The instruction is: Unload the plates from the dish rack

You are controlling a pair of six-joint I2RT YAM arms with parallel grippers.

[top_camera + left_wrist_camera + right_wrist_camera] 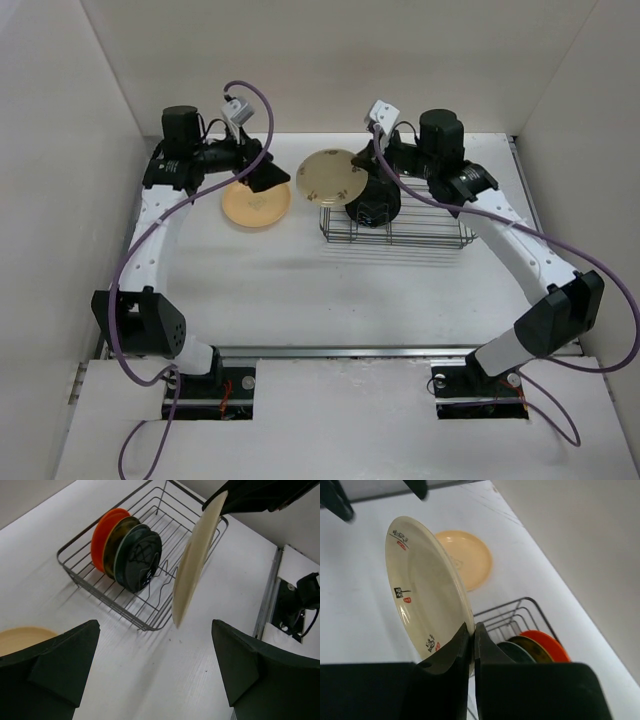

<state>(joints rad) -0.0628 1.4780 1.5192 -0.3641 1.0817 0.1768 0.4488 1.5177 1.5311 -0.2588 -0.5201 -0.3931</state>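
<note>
My right gripper (472, 627) is shut on the rim of a cream plate (422, 587) with small red and black marks and holds it in the air, past the left end of the dish rack (400, 228). The plate shows tilted in the top view (330, 178) and edge-on in the left wrist view (195, 560). The wire rack (107, 597) holds three upright plates: orange-red (102, 530), yellow patterned (116, 537) and dark teal patterned (140, 557). The peach plate (255, 205) lies flat on the table. My left gripper (155, 670) is open and empty over that plate's right edge.
White walls close in the table on the left, back and right. A metal rail (340, 352) runs along the table's near edge, with the arm bases (215, 385) in front of it. The right arm's link (520, 250) passes beside the rack's right end.
</note>
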